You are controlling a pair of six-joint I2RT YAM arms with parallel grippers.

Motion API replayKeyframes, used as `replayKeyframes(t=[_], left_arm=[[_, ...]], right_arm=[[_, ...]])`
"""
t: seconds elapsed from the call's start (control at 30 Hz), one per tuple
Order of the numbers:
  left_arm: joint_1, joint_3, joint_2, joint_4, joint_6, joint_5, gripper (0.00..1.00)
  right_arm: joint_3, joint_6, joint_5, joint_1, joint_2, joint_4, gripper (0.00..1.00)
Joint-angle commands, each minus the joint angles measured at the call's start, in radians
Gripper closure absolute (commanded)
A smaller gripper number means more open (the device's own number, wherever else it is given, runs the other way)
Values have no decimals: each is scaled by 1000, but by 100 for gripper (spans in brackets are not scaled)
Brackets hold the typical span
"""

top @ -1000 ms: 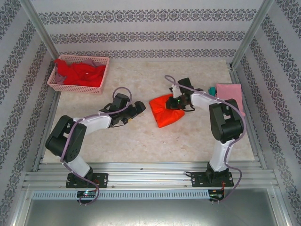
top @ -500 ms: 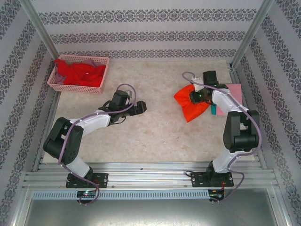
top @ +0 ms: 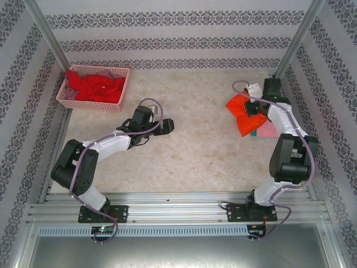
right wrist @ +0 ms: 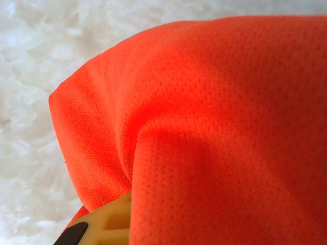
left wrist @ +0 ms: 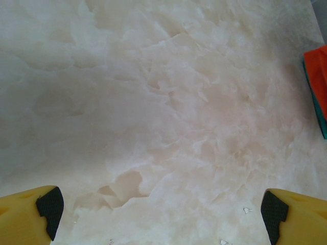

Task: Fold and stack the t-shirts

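Pinching dimpled orange t-shirt (right wrist: 214,127): right claw (top: 252,105)

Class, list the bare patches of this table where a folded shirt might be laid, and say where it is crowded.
Free: the wide middle of the table, between the left pincer and the orange t-shirt; also the far strip beside the pink basket. Crowded: the right edge, around the pink t-shirt.

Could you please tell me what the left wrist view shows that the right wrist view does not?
Left wrist view: the left gripper open over bare table, and a teal t-shirt edge under the orange t-shirt. Right wrist view: that shirt's mesh weave close up, with the right gripper's finger against it. Shared: the orange t-shirt and the marbled table.
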Motion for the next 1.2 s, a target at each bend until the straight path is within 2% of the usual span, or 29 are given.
replayKeyframes(t=[0.0, 0.37, 0.83, 1.17], left_arm=[[-7, -20, -34, 43, 23, -15, 0], [-7, -26, -23, 71, 9, -8, 0], [-8, -42, -32, 112, -2, 11, 0], [-7, -49, -22, 134, -8, 19, 0]], right_arm=[[45, -33, -31, -40, -32, 39, 100], [104, 32, -89, -139, -30, 62, 100], [124, 121, 106, -139, 30, 15, 100], [97, 104, 101, -140, 114, 30, 100]])
